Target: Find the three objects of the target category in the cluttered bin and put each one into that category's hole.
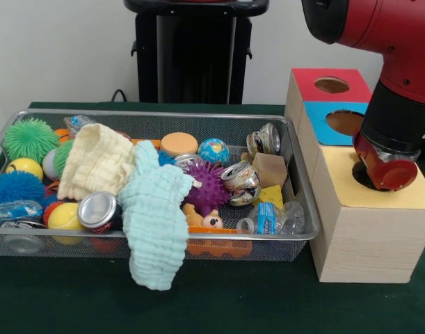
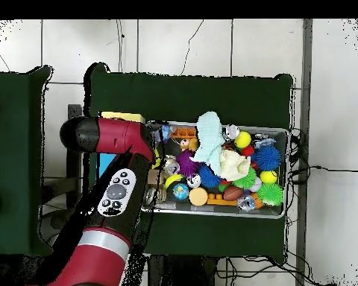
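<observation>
Several crushed cans [image 1: 241, 182] in bin [image 1: 302, 209], well apart from tool [image 1: 387, 174] over yellow hole, grip state unclear.

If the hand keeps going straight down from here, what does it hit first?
Most likely the dark hole in the yellow box top; the hand sits right over it. Depth is unclear, and the fingertips are hidden.

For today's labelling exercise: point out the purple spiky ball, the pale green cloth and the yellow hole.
purple spiky ball [image 1: 209, 186], front view, its middle.
pale green cloth [image 1: 154, 223], front view, the hanging fold.
yellow hole [image 1: 360, 175], front view, its dark opening.
</observation>
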`<state>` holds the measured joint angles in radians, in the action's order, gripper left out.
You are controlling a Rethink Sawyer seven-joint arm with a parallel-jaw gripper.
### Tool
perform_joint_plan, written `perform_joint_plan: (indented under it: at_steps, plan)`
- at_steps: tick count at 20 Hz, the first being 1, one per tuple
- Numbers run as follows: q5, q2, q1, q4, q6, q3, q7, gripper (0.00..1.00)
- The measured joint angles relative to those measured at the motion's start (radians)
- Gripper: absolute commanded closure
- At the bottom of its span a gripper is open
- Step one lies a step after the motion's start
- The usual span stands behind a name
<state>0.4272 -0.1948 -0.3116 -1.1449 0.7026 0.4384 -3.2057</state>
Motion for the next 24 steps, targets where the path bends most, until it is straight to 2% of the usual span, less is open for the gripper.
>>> perform_joint_plan:
  at_steps: [15, 16, 24]
  plan:
    - [0.008, 0.003, -0.004, 0.000, 0.000, 0.007, 0.001, 0.00]
    - [0.009, 0.003, -0.004, 0.000, -0.001, 0.008, 0.000, 1.00]
    - [0.013, 0.006, -0.005, 0.003, -0.003, 0.012, 0.000, 1.00]
